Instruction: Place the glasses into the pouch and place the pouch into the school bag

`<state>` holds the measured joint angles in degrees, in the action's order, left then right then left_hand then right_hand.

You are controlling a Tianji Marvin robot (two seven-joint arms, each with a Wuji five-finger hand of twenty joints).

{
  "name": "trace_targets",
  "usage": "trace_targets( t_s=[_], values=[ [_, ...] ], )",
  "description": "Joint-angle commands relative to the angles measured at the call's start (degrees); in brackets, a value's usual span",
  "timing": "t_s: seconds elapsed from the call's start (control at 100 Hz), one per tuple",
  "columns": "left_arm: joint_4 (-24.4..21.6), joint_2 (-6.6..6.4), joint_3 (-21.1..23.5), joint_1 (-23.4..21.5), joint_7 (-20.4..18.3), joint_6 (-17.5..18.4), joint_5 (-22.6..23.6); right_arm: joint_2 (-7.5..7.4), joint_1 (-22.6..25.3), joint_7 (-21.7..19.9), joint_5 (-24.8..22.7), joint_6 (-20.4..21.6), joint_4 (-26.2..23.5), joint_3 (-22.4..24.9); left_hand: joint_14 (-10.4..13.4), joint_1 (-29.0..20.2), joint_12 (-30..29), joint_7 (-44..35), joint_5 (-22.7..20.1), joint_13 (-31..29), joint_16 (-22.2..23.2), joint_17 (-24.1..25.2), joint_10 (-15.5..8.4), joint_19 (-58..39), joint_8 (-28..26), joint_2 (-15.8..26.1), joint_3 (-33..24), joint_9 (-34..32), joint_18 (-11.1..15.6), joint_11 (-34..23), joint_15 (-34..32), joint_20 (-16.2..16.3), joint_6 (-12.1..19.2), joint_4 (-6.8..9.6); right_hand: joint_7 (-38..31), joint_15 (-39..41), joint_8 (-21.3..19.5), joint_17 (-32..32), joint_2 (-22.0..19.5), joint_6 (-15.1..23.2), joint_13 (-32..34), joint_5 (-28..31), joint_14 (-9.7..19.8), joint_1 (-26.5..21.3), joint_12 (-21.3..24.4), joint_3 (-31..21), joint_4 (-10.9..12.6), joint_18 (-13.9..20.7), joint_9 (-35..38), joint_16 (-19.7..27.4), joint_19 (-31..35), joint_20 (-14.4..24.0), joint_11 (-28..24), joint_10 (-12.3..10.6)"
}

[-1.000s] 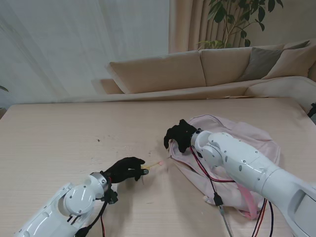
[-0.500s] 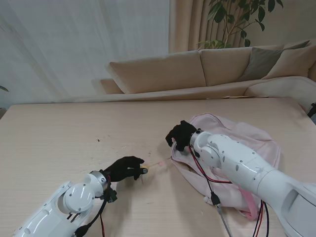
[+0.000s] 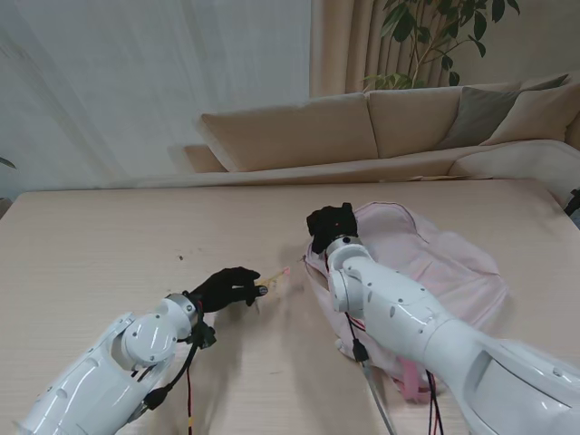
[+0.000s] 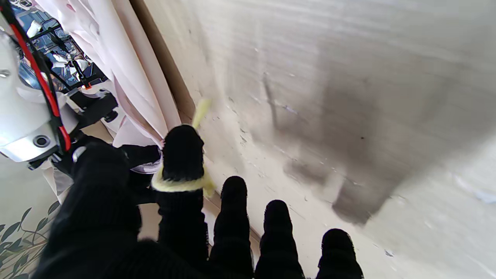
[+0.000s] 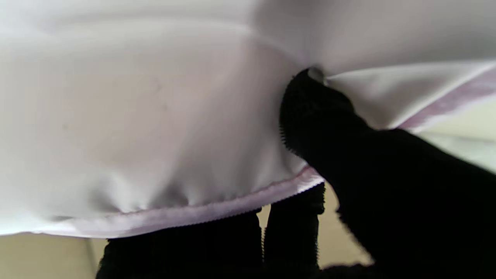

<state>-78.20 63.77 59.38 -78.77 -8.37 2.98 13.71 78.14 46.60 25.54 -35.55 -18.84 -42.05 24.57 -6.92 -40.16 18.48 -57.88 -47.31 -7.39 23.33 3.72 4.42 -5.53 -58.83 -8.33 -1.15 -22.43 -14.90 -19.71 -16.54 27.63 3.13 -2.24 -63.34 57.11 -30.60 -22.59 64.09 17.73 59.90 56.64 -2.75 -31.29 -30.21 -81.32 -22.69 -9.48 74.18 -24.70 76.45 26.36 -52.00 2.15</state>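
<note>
The pink school bag (image 3: 426, 263) lies on the table's right half. My right hand (image 3: 331, 223) is shut on its left rim and holds that rim up off the table. In the right wrist view the thumb (image 5: 321, 112) and fingers pinch the bag's pale fabric (image 5: 155, 116) along its pink hem. My left hand (image 3: 227, 288) is nearer to me, left of the bag, shut on a thin yellow strip (image 3: 277, 275) that points toward the bag. That yellow strip (image 4: 182, 185) wraps my index finger, its end (image 4: 202, 110) close to the school bag (image 4: 128, 77). Neither glasses nor a distinct pouch can be made out.
A beige sofa (image 3: 381, 127) and a plant (image 3: 435, 36) stand beyond the table's far edge (image 3: 181, 188). Red and black cables (image 3: 362, 344) hang under my right forearm across the bag's near side.
My right hand rose and moved farther from me, lifting the bag's rim and bunching the bag. The left hand crept farther from me with the yellow strip.
</note>
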Motion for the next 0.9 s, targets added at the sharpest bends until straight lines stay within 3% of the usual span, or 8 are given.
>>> trace_targets(
  t_s=[0.0,0.19,0.34,0.55,0.89],
  values=[
    [0.0,0.87,-0.3,0.4,-0.4,-0.2,-0.8,2.21,-0.3,0.0,0.8,-0.2,2.1,0.4,0.9,0.0,0.5,-0.5,0.3,1.5,0.1,0.6,-0.6,-0.4,-0.8,0.4,1.2,1.6,-0.6,0.2,1.0,0.6,1.6,1.4,-1.5,3.0,-0.1,-0.1,-1.0,-1.0,5.2,2.6,-2.0,-2.4,-4.4,-6.6,-0.4,-0.6,6.1,-0.1,2.2,1.9,-5.3,7.6],
    [-1.1,0.87,-1.7,0.0,-1.4,-0.5,-2.6,6.3,-1.2,4.6,4.5,-4.6,9.1,1.2,0.8,0.0,0.5,-1.6,-2.9,1.5,0.1,0.7,-0.8,-0.4,-0.8,0.5,1.3,1.3,-0.6,0.0,0.9,0.7,0.5,1.37,-1.7,3.3,-0.1,0.2,-1.1,-1.7,5.1,2.8,-2.8,-3.0,-4.7,-6.4,0.0,-1.2,6.2,0.3,2.6,2.1,-5.2,8.2],
    [-2.5,0.69,-2.6,-1.1,-1.9,-1.1,-2.8,7.98,-2.0,6.0,6.0,-5.8,12.8,1.1,0.8,-0.2,0.5,-1.4,-3.4,1.5,0.1,0.7,-0.6,-0.5,-0.4,0.6,1.2,1.3,-0.5,-0.1,0.9,0.7,0.1,1.37,-1.8,3.6,-0.1,0.2,-1.0,-1.8,5.2,3.1,-3.0,-3.2,-4.7,-6.3,0.0,-1.4,6.3,0.5,2.7,2.2,-5.3,8.4],
    [-7.7,0.02,-1.9,-6.5,-2.6,-1.1,-3.0,9.0,-2.5,7.1,6.3,-7.3,15.4,0.7,0.7,-0.7,0.5,-1.9,-4.1,1.4,0.2,0.6,-0.5,-0.5,-0.4,0.9,1.1,0.7,-0.5,-0.3,0.8,0.8,-0.1,1.4,-2.0,3.9,-0.2,-0.3,-0.6,-2.0,5.6,3.4,-3.2,-3.2,-4.6,-6.4,0.0,-1.3,6.8,0.9,3.1,2.4,-5.4,8.6],
    [-14.6,-1.14,-1.1,-14.2,-4.9,0.5,-5.6,9.12,-2.3,7.7,6.2,-9.1,15.6,1.0,0.3,-1.5,0.4,-1.7,-4.4,0.9,0.0,0.4,-0.1,-0.5,-0.1,2.0,1.1,-0.3,-0.8,0.0,0.9,0.7,0.1,1.35,-2.0,3.9,0.1,-1.4,0.1,-2.6,6.4,3.9,-3.2,-3.2,-4.4,-6.5,-0.2,-0.7,7.6,1.4,3.5,2.5,-5.0,8.6]
  ],
)
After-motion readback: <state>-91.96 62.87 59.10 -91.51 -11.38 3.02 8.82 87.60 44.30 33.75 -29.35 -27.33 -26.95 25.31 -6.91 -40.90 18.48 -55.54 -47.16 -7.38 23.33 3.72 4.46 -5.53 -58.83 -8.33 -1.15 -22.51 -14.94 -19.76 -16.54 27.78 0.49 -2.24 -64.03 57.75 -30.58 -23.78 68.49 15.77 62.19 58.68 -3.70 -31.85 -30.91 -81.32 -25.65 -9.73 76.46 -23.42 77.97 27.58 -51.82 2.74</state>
